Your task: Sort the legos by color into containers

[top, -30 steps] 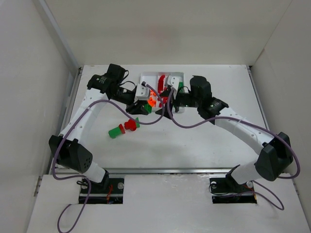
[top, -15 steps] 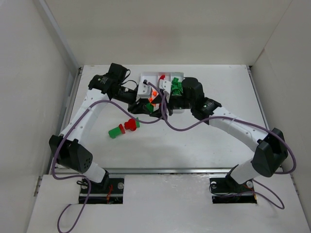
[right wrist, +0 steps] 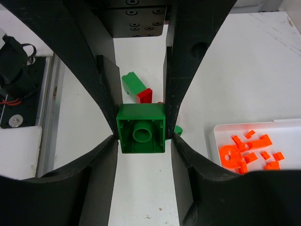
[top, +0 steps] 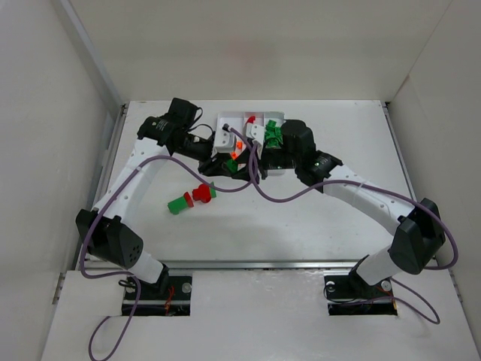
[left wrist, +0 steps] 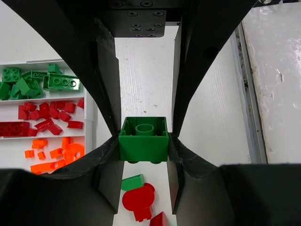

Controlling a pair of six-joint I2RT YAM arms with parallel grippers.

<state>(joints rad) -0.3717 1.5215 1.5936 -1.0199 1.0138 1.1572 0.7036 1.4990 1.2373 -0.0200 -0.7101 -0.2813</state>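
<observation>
Left jaws: my left gripper (left wrist: 143, 141) is clamped on a green brick (left wrist: 143, 147), with the pads flat on its two side walls. The brick sits at the centre of the left wrist view with its open underside showing.
Right jaws: my right gripper (right wrist: 141, 134) has the same green brick (right wrist: 141, 141) between its fingers, hollow side to the camera. Both pads look flush on its walls, so I log it as gripped. I cannot tell whether it has left the table (right wrist: 141, 197).
Tray: the tray (left wrist: 90, 117) is at the left of the left wrist view. It holds green legos (left wrist: 28, 82) in the upper row, red legos (left wrist: 42, 117) in the middle and orange legos (left wrist: 51, 153) in the lower. The held brick is not over it.
Loose pieces: a green-and-red cluster (top: 192, 198) lies left of centre in the top view, apart from the tray.
Handling (judged): the bricks are light, rigid hard plastic and not fragile. The walls are glossy, so a brick is likely to slip or pivot under an off-centre pinch.
Where to hold (judged): two opposite flat walls, squarely and at mid-height, not on corners or studs.
Change from a second ago: the right arm has swung left in the top view. Its head is now just beside the left one, at the tray's lower left corner. The right jaws have narrowed from wide. The left arm and the loose cluster have not moved.
</observation>
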